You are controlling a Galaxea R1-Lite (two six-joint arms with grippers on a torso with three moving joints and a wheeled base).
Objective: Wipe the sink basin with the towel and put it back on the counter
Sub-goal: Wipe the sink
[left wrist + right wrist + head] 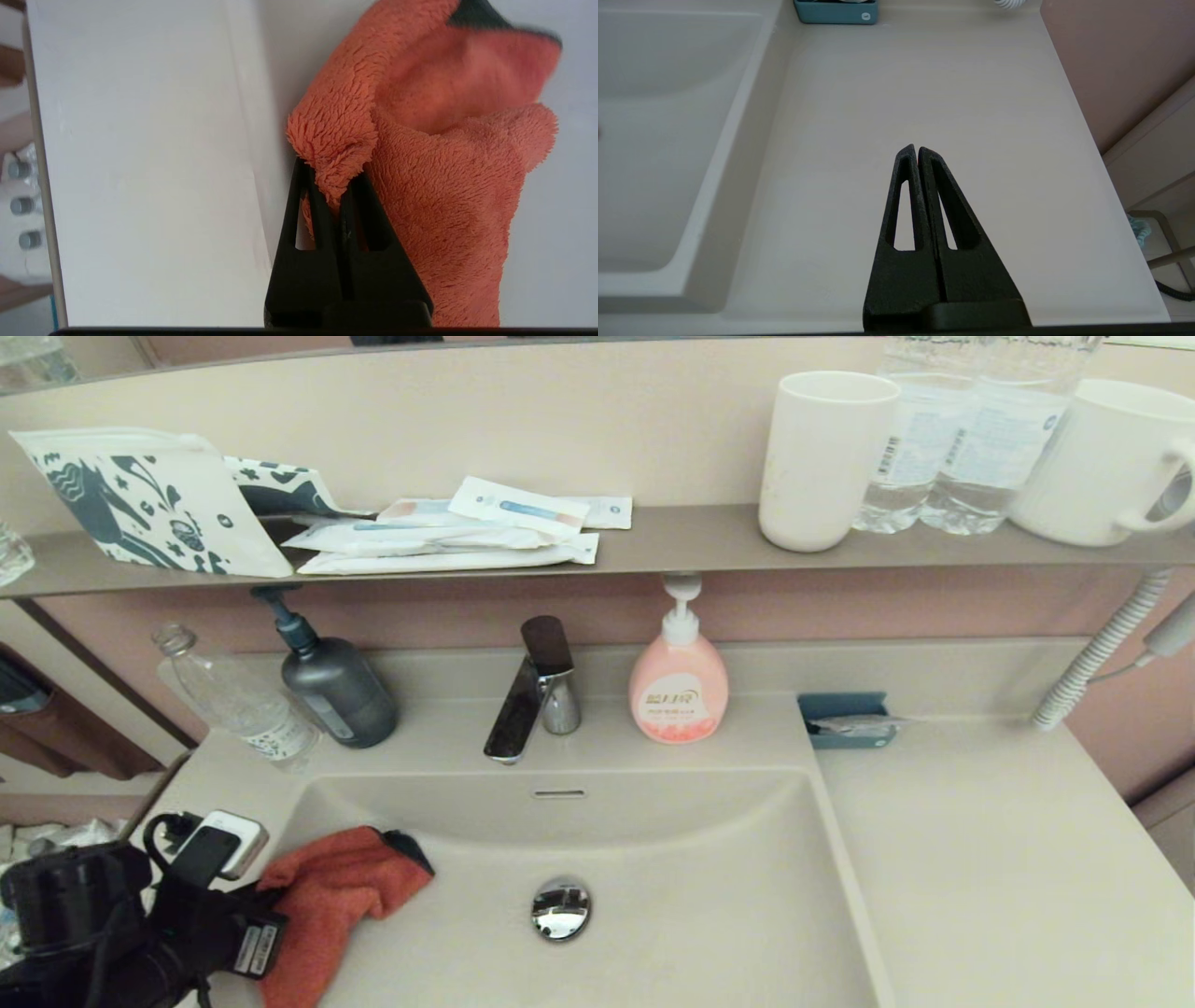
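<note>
The left gripper (334, 186) sits at the near-left corner of the basin (709, 933), its fingers (322, 219) clamped on a fold of the towel (439, 186). The towel (341, 887) drapes against the basin's left wall, bunched, with a dark corner showing at its far end. It lies well left of the drain plug (561, 907) and below the overflow slot (559, 794). The right gripper (917, 154) hovers over the counter (952, 102) to the right of the basin, its fingers pressed together on nothing; it does not show in the head view. Behind the basin stand the faucet (537, 695), a pink soap bottle (679, 686), a grey pump bottle (331, 681) and a clear bottle (233, 700). A small blue tray (848, 719) sits at the counter's back edge. On the shelf (672, 537) are 2 white cups and 2 water bottles.
</note>
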